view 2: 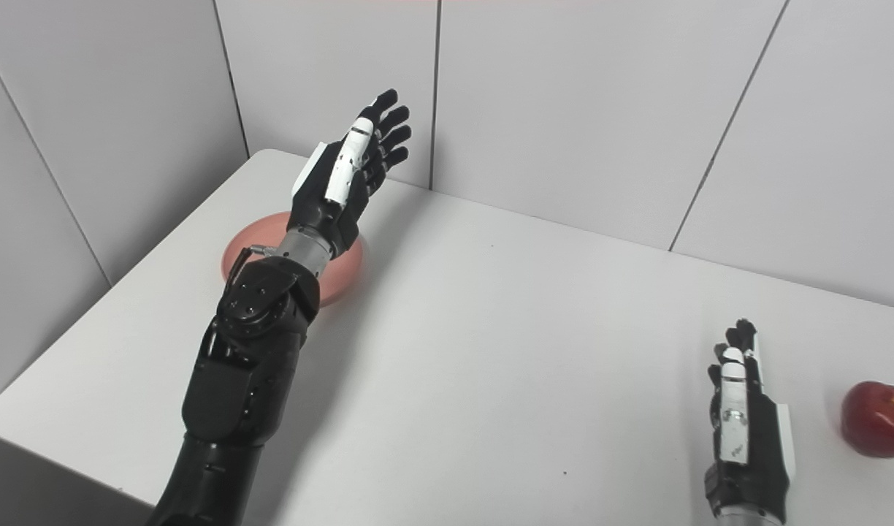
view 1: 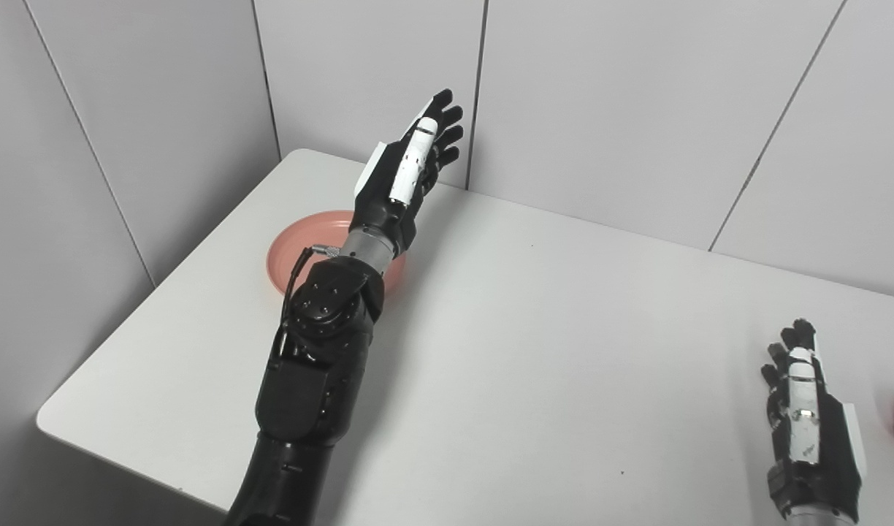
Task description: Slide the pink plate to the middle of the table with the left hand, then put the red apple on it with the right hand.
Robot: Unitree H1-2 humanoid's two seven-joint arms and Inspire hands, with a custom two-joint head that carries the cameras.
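The pink plate (view 2: 348,267) lay on the white table (view 2: 491,351) in the upper left of the frame, close to the table's far left corner and well away from its middle. Much of it was hidden under the left wrist and forearm, which crossed above it. The left hand (view 2: 348,175) reached past the plate's far edge toward the grey wall panels (view 2: 564,109), its fingers (view 2: 392,124) stretched out and a little apart, holding nothing. Whether the hand touched the plate could not be told; it looked raised above the table.

The red apple (view 2: 876,418) sat at the right edge of the frame, low on the table, well apart from the plate. Just left of it was the right hand (view 2: 743,424), in the lower right corner, close to the tabletop, its fingers extended side by side and gently bent, gripping nothing. A gap of bare table separated it from the apple.
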